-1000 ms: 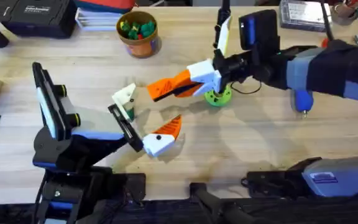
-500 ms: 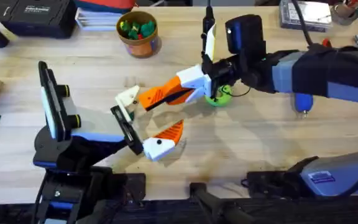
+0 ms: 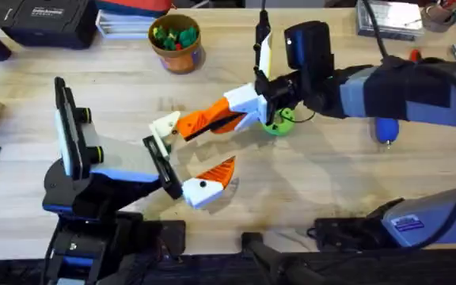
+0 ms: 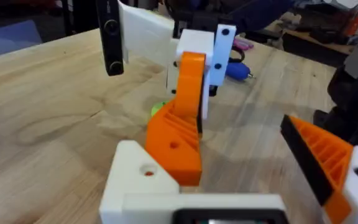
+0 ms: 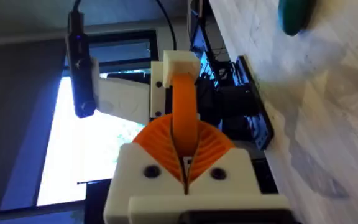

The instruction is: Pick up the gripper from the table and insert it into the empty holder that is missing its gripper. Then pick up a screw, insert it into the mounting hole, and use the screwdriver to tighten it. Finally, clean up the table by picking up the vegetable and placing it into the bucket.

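The vegetable (image 5: 297,14) is cut off by the frame's upper edge. At the upper left of the overhead view, the bucket (image 3: 177,55) holds small green and red pieces. At centre, the right gripper (image 3: 192,124) is closed on the gripper (image 4: 186,93), long axis pointing lower left, tip touching the holder (image 3: 165,125). The left gripper (image 3: 182,158) stands wide open, empty.
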